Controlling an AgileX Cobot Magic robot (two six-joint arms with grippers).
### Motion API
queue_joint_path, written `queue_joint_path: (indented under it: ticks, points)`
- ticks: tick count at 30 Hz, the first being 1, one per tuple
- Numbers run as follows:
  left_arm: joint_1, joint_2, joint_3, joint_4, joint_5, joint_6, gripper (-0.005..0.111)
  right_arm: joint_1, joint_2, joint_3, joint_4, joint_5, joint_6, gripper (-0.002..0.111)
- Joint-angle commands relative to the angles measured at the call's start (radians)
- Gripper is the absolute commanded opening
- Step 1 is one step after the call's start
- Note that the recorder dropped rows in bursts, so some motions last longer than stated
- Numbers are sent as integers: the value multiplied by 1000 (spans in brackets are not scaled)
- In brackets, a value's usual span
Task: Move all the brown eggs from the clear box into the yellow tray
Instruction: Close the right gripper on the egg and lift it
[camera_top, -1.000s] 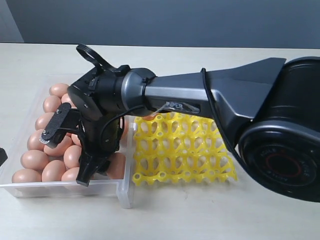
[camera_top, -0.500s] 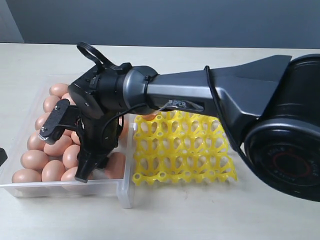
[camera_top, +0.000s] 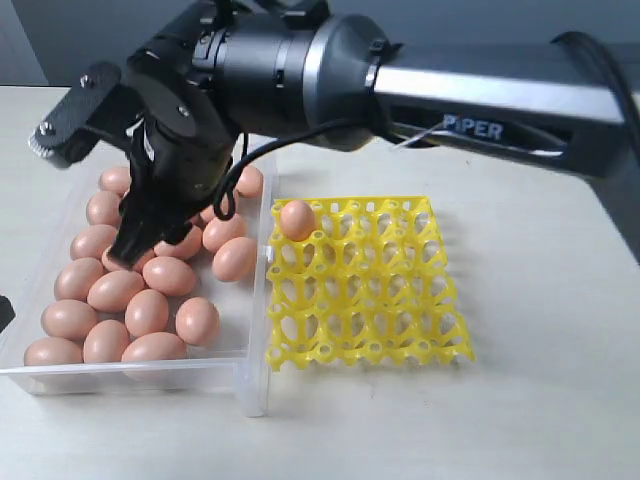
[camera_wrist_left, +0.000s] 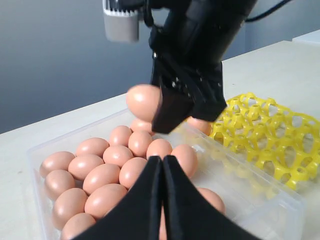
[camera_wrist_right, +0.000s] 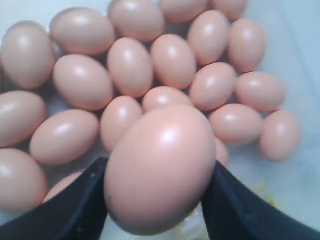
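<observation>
**Exterior view.** The right arm (camera_top: 480, 80) reaches in from the right. The right end effector (camera_top: 130, 243) points down over the box (camera_top: 250, 385), which stands on the bench (camera_top: 520, 420). Its jaws are seen edge-on here, so this view alone does not show what they grip. Directly under and around the end effector lie the loose eggs (camera_top: 150, 310), crowded on the box floor. The tray (camera_top: 400, 330) sits just beside the box, on the arm's side of the end effector, past the box wall. One egg in the tray (camera_top: 297, 220) rests in the far corner cup next to the box, near the end effector.

**Left wrist view.** The left end effector (camera_wrist_left: 163, 167) is clenched, its two black jaws pressed together with nothing between them. The box and the loose eggs lie ahead of it. Higher up, ahead of it, the right end effector hangs with the held egg (camera_wrist_left: 142, 100) at its tip, clear above the loose eggs in the box. The tray lies to one side of both, beyond the box wall.

**Right wrist view.** The right end effector is grasping the held egg, with one black jaw pressing on each side of it. Beyond the jaw tips the loose eggs lie in the box, apart from the held egg and touching one another.
</observation>
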Motion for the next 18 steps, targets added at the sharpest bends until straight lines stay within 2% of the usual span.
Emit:
queue_joint_path:
  ticks: [1,10,18]
  points:
    - [-6,-5,4,-6,-4,-4,0,-2,-81,3,-203,-36,252,1]
    - [-6,-5,4,-6,-4,-4,0,-2,-199,18,-388,-3,545,1]
    - [-6,-5,4,-6,-4,-4,0,-2,-378,208,-648,53,825,1]
